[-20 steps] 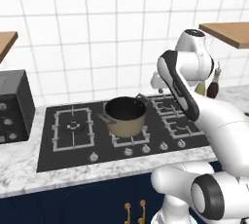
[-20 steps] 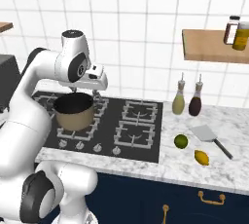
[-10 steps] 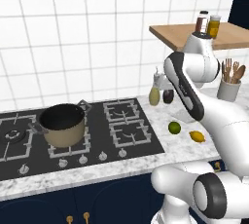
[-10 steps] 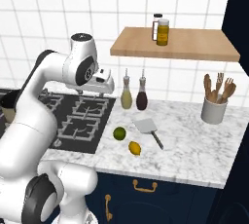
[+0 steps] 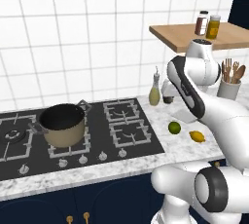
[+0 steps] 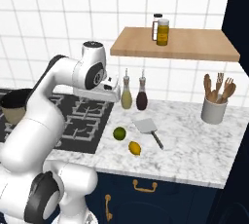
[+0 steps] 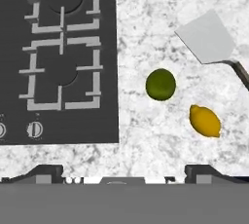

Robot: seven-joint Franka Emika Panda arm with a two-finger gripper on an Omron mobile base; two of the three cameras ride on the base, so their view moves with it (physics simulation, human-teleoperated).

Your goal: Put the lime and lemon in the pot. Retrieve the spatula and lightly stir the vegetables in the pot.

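Note:
The lime and the lemon lie side by side on the marble counter, just right of the stove. Behind them lies the spatula, its handle pointing toward the counter's front. The tan pot stands on a middle burner with nothing visible inside. My gripper hangs well above the stove's right edge, left of the fruit. In the hand view the gripper is open with its tips wide apart; the lime, lemon and spatula lie below it.
Two bottles stand at the wall behind the spatula. A jar of wooden utensils sits at the right of the counter. A wooden shelf with two jars hangs above. The black stove borders the fruit on the left.
The whole picture has shifted: the base has driven right, so the pot now sits far left and the fruit and spatula are in front. The gripper stays open and holds nothing.

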